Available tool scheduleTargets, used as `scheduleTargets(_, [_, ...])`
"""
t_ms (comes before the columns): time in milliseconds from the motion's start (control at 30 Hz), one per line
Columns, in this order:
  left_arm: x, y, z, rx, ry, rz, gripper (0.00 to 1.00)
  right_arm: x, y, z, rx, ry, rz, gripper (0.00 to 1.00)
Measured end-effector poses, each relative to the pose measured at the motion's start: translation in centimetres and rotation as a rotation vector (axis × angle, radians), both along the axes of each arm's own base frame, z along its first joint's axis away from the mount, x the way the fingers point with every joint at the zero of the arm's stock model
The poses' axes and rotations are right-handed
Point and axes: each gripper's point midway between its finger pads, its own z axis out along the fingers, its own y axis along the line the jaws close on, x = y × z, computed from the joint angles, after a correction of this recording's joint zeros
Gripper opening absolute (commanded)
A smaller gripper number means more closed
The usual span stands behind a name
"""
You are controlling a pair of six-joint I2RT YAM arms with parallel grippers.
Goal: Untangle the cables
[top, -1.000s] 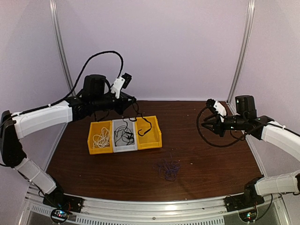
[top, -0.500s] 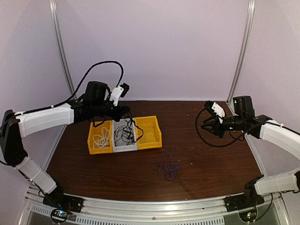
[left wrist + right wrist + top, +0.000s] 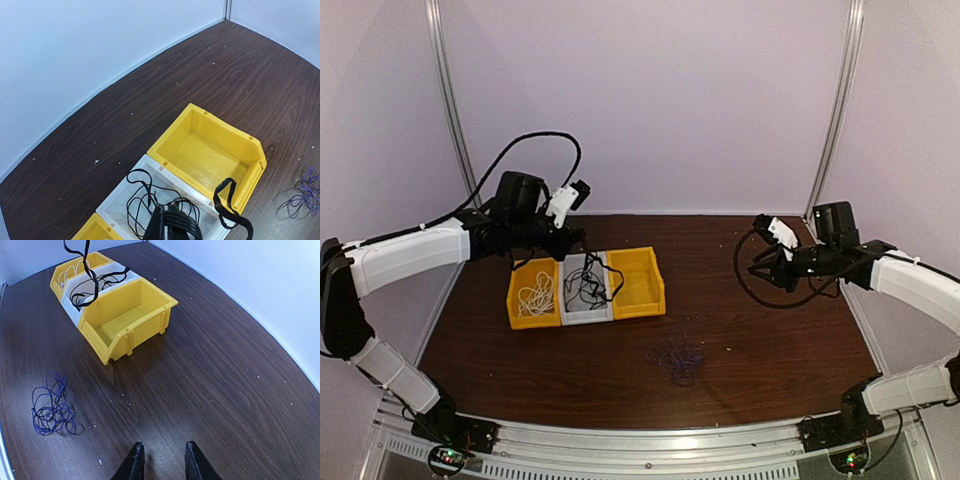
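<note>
We are watching the left tool (image 3: pixel 171 215), which is pinched fully shut on the black cable (image 3: pixel 585 287) and hanging over the pale middle bin (image 3: pixel 117 200). Most of that cable is lying as a loose tangle inside the middle bin. One loop is drooping close to the wall it shares with the empty yellow bin (image 3: pixel 250 150), and we cannot tell whether the loop is touching that rim.

The white cable (image 3: pixel 533 295) is sitting coiled in the other yellow bin (image 3: pixel 512 300), on the far side of the row. The dark blue cable (image 3: pixel 50 410) is lying in a small heap on the worktop (image 3: pixel 770 340), in front of the bins and apart from them.

The right tool (image 3: pixel 161 465) is hovering above bare wood well to the right, its jaws standing partly open with nothing between them.

We are reading this as the black cable's turn: it is being settled into the middle bin. The next move is asking for a careful lowering and release, so that the stray loop is dropping inside the pale walls and not draping over into the yellow bin. After that, we are expecting the blue heap to need a pinch near its middle, with the empty bin looking like its likely home.
</note>
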Motion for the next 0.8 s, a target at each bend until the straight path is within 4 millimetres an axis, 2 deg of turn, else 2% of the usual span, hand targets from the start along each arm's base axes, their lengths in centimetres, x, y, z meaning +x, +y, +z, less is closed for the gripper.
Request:
scheduleTargets(233, [0.7,1.6,-2.2,0.087,0.011,0.012,0.00,-0.1,-0.3,1.5,0.017,-0.056,-0.012,0.29])
scheduleTargets(500, [1.4,3.4,-3.4,0.205,-0.007,0.057,0.00,-0.1,-0.5,1.3,0.020,-0.059,-0.018,0.29])
scheduleTargets(633, [2.3,5.2,-3.1,0.225,-0.021,0.103,0.00,-0.1,-0.5,1.4,0.020,-0.061,-0.018,0.29])
scheduleTargets(800, [2.5,7.5,-1.1,0.203,-0.061,0.153,0.00,0.0,-0.6,1.4,0.021,-0.065,-0.025,0.29])
